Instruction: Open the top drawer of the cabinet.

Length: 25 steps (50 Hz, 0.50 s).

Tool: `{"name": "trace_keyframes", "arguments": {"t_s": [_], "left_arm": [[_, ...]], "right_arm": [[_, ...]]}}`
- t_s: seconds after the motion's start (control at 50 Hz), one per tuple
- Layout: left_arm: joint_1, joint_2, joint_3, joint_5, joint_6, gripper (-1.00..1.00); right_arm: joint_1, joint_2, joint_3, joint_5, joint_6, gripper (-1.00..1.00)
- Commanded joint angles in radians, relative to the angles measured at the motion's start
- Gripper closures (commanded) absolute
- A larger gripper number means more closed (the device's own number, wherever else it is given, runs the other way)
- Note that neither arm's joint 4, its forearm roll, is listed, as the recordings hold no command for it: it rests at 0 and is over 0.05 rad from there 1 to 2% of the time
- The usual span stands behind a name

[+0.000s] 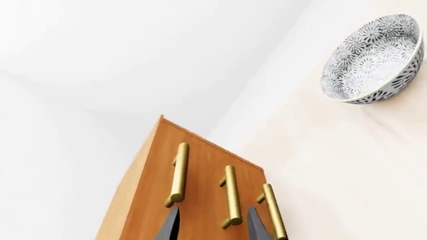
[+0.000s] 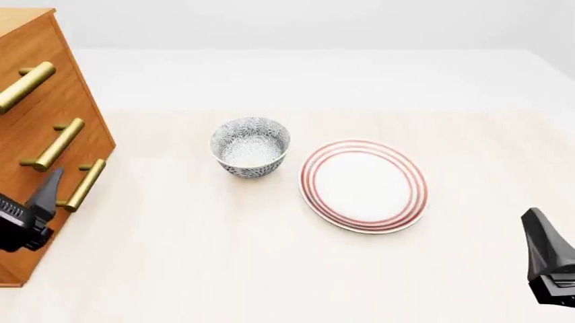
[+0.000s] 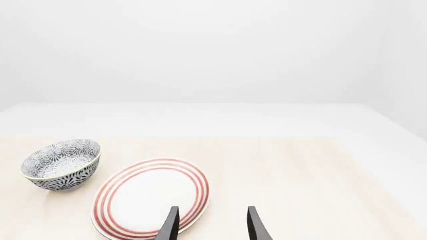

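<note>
A: Where is the cabinet (image 2: 40, 134) placed?

B: It is seen at the 9 o'clock edge of the front view, tall and orange-brown, standing on the pale table (image 2: 269, 269). Three brass bar handles are shown on its face. The top drawer (image 2: 31, 57) is the uppermost one, and its front is seen flush with the two fronts below it; its handle (image 2: 23, 87) is cut by the picture's edge.

A: And the left gripper (image 1: 211, 225)?

B: It is found at about 8 o'clock in the front view, just before the cabinet's lower face. In the left wrist view its two dark fingers are held apart, with the middle handle (image 1: 231, 197) seen between them. Nothing is gripped.

A: The right gripper (image 3: 212, 224)?

B: It is seen at 4 o'clock in the front view, well apart from the cabinet. Its fingers are likewise spread and nothing is held.

A: What else is on the table?

B: A patterned bowl (image 2: 250, 146) is set near the centre, and a red-ringed plate (image 2: 363, 185) lies just beside it toward 4 o'clock.
</note>
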Motion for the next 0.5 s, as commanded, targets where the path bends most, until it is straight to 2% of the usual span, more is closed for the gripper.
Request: {"name": "trace_keyframes", "arguments": {"t_s": [0.02, 0.12, 0.18, 0.32, 0.36, 0.5], "left_arm": [[0.033, 0.079, -0.002, -0.078, 0.125, -1.0], [0.045, 0.105, -0.025, -0.085, 0.157, -1.0], [0.057, 0.133, -0.018, -0.119, 0.201, -1.0], [0.065, 0.184, -0.035, -0.15, 0.238, -1.0], [0.076, 0.219, -0.029, -0.188, 0.268, -1.0], [0.085, 0.288, -0.048, -0.232, 0.295, -1.0]], "right_arm": [[0.0, 0.0, 0.001, -0.001, 0.0, -1.0], [0.0, 0.0, 0.0, -0.001, 0.0, -1.0], [0.0, 0.0, 0.001, -0.001, 0.0, -1.0], [0.0, 0.0, 0.001, -0.001, 0.0, -1.0], [0.0, 0.0, 0.001, -0.001, 0.0, -1.0], [0.0, 0.0, 0.001, -0.001, 0.0, -1.0]]}}
